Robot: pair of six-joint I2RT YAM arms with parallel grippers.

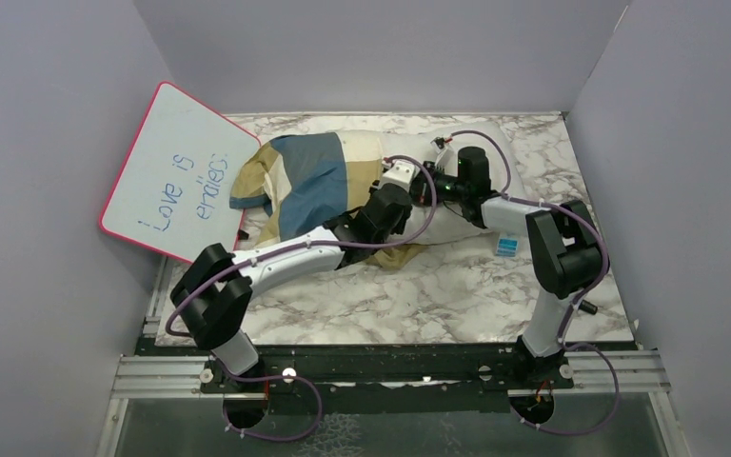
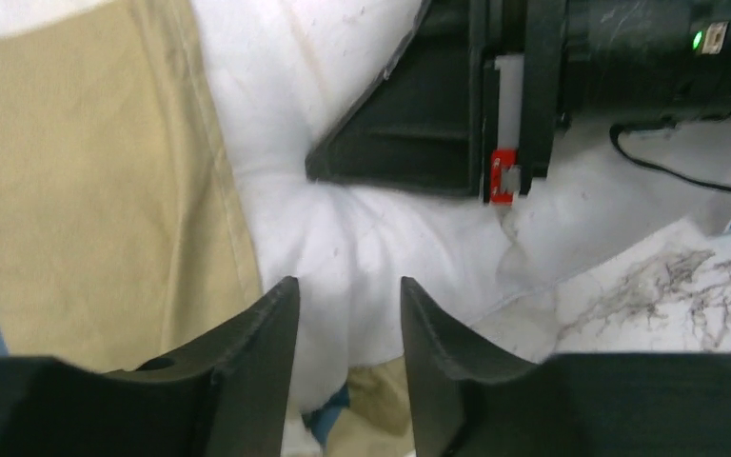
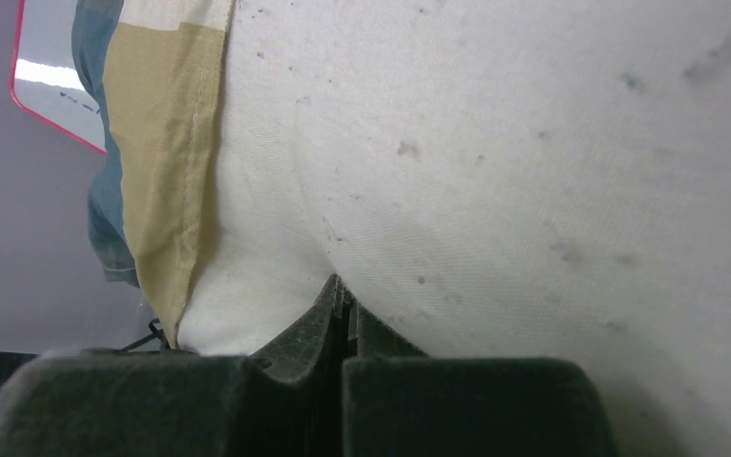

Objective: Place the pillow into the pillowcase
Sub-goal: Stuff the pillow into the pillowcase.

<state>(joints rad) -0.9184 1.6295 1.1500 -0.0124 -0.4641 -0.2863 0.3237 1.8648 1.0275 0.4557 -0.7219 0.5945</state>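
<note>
**White pillow partly inside the pillowcase, right hand pinching it**

Nearest the arm bases, a strip of marbled surface lay bare in front of the bedding. The left arm stretched across it from the near left. The left hand stood with its fingers apart, gripping nothing. The pillow's near edge bulged just beyond the gap between its fingertips. The pillowcase's tan hem ran just to the left of them.

Just past that, the right hand was closed tight. Its tips were buried in a pucker of the pillow's white cloth, and creases ran in toward the pinch.

The pillow lay across the middle of the surface with its right end uncovered. A small blue tag at its near right corner rested on the marble. Its left end sat inside the pillowcase, and the open hem crossed the pillow just left of both hands. From there the blue, tan and cream checks bulged away to the left.

Farthest left, a pink-rimmed whiteboard leaned against the wall, close to the pillowcase's closed end.
</note>
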